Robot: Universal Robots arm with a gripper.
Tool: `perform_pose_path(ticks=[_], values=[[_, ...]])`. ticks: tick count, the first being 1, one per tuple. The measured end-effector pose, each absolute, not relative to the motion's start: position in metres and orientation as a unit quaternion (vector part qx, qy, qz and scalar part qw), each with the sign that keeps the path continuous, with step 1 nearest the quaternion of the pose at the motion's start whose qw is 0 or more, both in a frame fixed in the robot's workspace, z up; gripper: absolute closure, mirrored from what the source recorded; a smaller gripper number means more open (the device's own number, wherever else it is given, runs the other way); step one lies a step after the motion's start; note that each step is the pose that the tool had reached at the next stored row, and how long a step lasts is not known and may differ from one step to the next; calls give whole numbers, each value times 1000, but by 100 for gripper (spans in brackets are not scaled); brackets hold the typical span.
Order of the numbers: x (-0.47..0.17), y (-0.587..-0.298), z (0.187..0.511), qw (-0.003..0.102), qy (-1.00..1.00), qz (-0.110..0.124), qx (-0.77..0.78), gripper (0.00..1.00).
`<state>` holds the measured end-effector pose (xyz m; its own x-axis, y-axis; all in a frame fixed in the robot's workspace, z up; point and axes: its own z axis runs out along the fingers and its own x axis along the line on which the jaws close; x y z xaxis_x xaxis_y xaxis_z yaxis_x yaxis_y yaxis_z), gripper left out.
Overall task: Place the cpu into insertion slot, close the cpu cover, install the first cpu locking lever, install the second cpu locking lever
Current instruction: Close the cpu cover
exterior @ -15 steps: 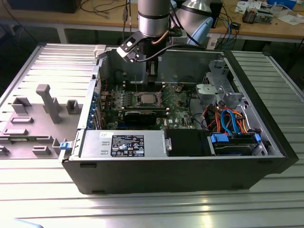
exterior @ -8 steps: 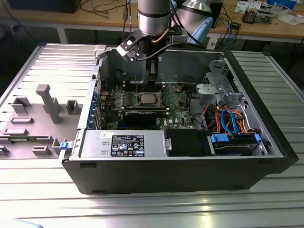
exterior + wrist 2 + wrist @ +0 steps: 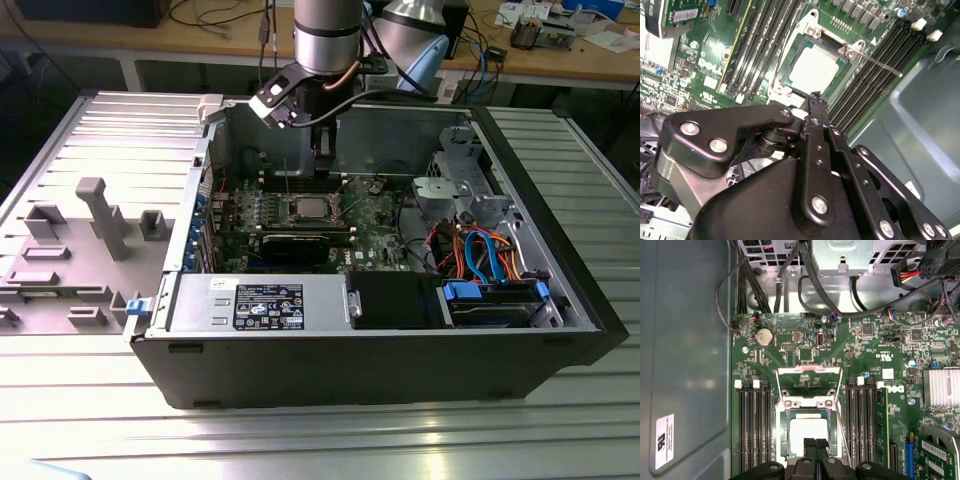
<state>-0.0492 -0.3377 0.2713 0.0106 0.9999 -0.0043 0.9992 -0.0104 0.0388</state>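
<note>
A ribbed metal counter [image 3: 300, 440] carries the open computer case [image 3: 350, 365]. Along the case's near wall sit the power supply box [image 3: 260, 303] and, toward the exterior view's right, a blue drive bay [image 3: 495, 300]. Grey plastic fixtures [image 3: 100, 215] stand on the counter at the exterior view's left, apart from the case.

Deeper in, the cpu [image 3: 809, 432] lies flat in its socket, hemmed by 2 banks of memory slots [image 3: 755, 425] just beside it. The tool [image 3: 816, 446] hangs over the cpu's edge with its fingers pressed together and nothing between them. Just beyond, the cpu cover [image 3: 809, 372] stands raised off the socket. A thin locking lever [image 3: 882, 66] juts from a socket corner across the slots. The case wall lies well apart.
</note>
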Motion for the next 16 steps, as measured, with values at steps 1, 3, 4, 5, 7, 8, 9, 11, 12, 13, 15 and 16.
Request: perform_pose_path(ticks=[1, 3, 4, 5, 7, 8, 9, 11, 12, 13, 15, 16], values=[[-47, -338, 271, 15, 703, 12, 711, 89], [-43, -338, 271, 15, 703, 12, 711, 89], [-42, -338, 271, 15, 703, 12, 711, 89], [-41, -338, 271, 15, 703, 12, 711, 89], [-40, -338, 271, 15, 703, 12, 711, 89], [-40, -338, 271, 15, 703, 12, 711, 89], [-40, -338, 271, 15, 703, 12, 711, 89], [-39, -338, 271, 15, 703, 12, 711, 89], [-39, -338, 271, 15, 703, 12, 711, 89], [-39, -338, 271, 15, 703, 12, 711, 89], [-39, -338, 271, 15, 703, 12, 711, 89], [-39, -338, 271, 15, 703, 12, 711, 89]])
